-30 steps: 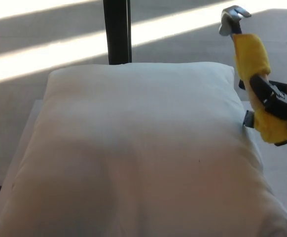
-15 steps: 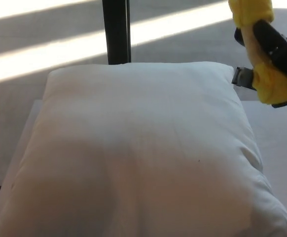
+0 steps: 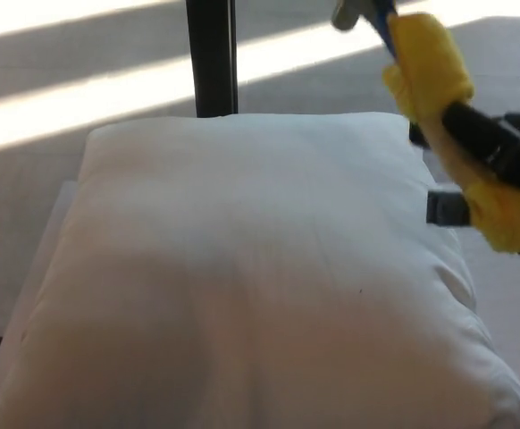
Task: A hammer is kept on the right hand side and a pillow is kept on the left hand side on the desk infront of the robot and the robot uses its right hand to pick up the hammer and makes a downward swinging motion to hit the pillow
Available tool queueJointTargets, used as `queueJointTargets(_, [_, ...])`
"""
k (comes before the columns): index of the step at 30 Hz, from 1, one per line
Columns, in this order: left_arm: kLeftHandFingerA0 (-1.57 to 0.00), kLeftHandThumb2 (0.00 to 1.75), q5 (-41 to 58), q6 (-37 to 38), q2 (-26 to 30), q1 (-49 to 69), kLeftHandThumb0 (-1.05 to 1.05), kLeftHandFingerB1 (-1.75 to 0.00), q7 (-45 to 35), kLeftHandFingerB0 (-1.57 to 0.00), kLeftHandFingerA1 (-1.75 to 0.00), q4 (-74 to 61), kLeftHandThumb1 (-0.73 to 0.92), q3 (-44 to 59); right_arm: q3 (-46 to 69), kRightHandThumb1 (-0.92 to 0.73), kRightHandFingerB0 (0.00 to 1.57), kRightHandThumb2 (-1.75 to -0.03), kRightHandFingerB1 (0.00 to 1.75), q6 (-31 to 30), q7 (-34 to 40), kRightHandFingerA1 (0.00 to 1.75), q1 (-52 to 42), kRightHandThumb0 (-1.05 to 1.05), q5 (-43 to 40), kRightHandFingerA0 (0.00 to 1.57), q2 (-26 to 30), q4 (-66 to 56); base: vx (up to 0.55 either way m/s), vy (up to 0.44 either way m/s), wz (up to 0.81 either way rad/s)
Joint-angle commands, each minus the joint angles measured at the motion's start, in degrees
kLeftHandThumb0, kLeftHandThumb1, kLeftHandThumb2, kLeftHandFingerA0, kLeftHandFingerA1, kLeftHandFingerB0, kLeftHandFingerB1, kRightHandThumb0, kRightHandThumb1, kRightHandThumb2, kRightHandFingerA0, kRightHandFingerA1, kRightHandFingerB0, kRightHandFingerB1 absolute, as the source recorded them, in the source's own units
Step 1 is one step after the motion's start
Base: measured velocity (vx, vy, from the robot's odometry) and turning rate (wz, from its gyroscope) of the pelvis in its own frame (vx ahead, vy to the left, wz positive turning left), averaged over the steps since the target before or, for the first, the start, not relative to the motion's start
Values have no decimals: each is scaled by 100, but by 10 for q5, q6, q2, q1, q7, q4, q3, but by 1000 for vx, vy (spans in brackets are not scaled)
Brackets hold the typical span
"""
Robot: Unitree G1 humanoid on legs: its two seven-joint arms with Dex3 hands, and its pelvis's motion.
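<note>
Hammer (image 3: 439,107): held in right hand (image 3: 497,156), black fingers (image 3: 474,134) wrapped round yellow-padded handle, grip closed. Handle slants up and left from hand; metal head at top picture edge, motion-blurred, above far right corner of pillow (image 3: 242,286). Hand itself over pillow's right edge. Pillow white, fills most of desk (image 3: 519,295). Dark post (image 3: 211,54) beyond pillow's far edge. Left hand out of frame.

No readable text

Nothing in the head view carries legible lettering: the pillow (image 3: 251,277) is plain white, and the hammer (image 3: 430,107) shows only yellow padding, motion-blurred, with no label, brand, number or sign to be made out
</note>
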State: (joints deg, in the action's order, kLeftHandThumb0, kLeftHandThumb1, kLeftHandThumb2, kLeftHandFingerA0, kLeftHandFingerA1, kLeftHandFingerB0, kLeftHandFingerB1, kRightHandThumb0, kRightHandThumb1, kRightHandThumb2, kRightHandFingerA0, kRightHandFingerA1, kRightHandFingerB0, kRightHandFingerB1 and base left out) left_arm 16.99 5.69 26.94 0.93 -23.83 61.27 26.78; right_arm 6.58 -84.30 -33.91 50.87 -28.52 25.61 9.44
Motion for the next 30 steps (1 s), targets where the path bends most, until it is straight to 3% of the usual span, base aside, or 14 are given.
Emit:
queueJointTargets(1, [-73, 62, 1, 15, 12, -1, -65, -48, -6, -62, -59, 0, 75, 3, -86, -59, 73, -119, 175, 17, -55, 175, -47, -28, -14, 99, 48, -11, 0, 0, 0])
queueJointTargets(2, [-73, 62, 1, 17, 13, -3, -67, -48, -6, -62, -59, 1, 73, 3, -96, -64, 71, -108, 175, 17, -56, 175, -53, -31, -14, 99, 52, -7, 0, 0, 0])
queueJointTargets(3, [-73, 62, 1, 17, 14, -4, -67, -48, -6, -62, -59, 2, 73, 3, -100, -64, 71, -108, 175, 8, -55, 175, -54, -31, -15, 99, 52, 1, 0, 0, 0])
queueJointTargets(5, [-72, 62, 0, 16, 17, -11, -67, -47, -3, -61, -58, 11, 73, 4, -117, -61, 67, -125, 175, 20, -65, 175, -67, -23, -15, 95, 60, 3, 0, 0, 0])
queueJointTargets(6, [-72, 62, 0, 17, 17, -12, -67, -47, -6, -61, -58, 14, 73, 3, -129, -61, 67, -125, 175, 31, -71, 175, -72, -23, -11, 95, 65, 3, 0, 0, 0])
queueJointTargets(7, [-72, 62, 0, 18, 17, -12, -67, -47, -6, -61, -57, 14, 74, 3, -138, -54, 73, -125, 175, 42, -78, 175, -78, -31, -8, 101, 68, 14, 0, 0, 0])
queueJointTargets(8, [-69, 62, 0, 18, 16, -9, -67, -47, -8, -61, -57, 10, 74, 3, -153, -41, 74, -137, 175, 69, -93, 175, -88, -29, 1, 104, 68, 47, 0, 0, 0])
queueJointTargets(9, [-69, 62, 1, 18, 16, -8, -67, -47, -9, -61, -57, 8, 74, 3, -160, -41, 74, -137, 175, 82, -101, 175, -91, -29, 4, 104, 69, 62, 0, 0, 0])
queueJointTargets(11, [-69, 62, 2, 18, 17, -9, -65, -47, -11, -60, -57, 14, 74, 4, -174, -43, 75, -131, 175, 92, -77, 175, -101, -31, 24, 104, 68, 64, 0, 0, 0])
queueJointTargets(12, [-69, 62, 1, 20, 19, -10, -66, -47, -9, -60, -56, 23, 74, 6, -186, -54, 71, -125, 175, 76, -42, 175, -111, -27, 41, 101, 60, 69, 0, 0, 0])
queueJointTargets(16, [-70, 62, 1, 20, 20, -8, -67, -48, -9, -59, -58, 26, 73, 6, -197, -59, 70, -123, 175, 117, -46, 175, -149, -29, 51, 103, 49, 105, 0, 0, 0])
queueJointTargets(25, [-68, 62, -2, 26, 21, -2, -67, -48, -13, -54, -56, 32, 75, 3, -203, -59, 74, -120, 175, 146, -52, 175, -177, -29, 50, 104, 35, 110, 0, 0, 0])
queueJointTargets(30, [-69, 62, 4, 16, 19, 2, -66, -47, -8, -50, -56, 31, 74, 9, -205, -59, 71, -120, 175, 110, -12, 175, -185, -27, 63, 101, 22, 95, 0, 0, 0])
